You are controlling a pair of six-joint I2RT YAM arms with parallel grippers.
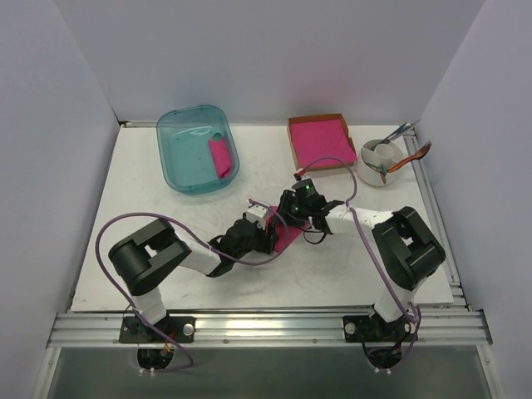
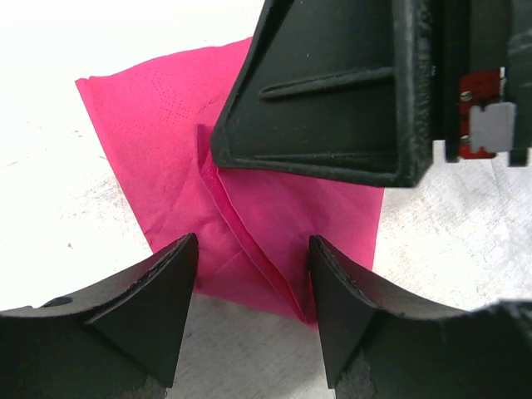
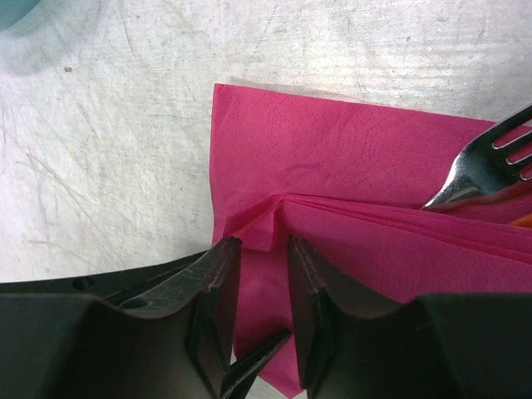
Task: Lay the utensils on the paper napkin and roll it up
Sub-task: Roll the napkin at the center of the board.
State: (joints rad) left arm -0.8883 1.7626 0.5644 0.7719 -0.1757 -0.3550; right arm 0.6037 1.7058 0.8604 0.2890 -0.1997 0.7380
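— Right claw point(image 3: 259, 249) has its jaws nearly together around a raised flap of the paper napkin point(image 3: 332, 141); pinched or not, I can't tell. Left claw point(image 2: 253, 245) hangs released, jaws wide over an edge of the sheet.
— How far along?
— Utensils look placed, with a first fold laid over them. I'd say the rolling has barely begun. It all lies mid-table, between the arms.
— Which way does it run?
— From above, the pink strip seems to slant near-left to far-right. Fork point(image 3: 482, 170) lies along the fold, tines poking out one end, handle hidden. That orange sliver beneath is probably the spoon point(image 3: 524, 221).
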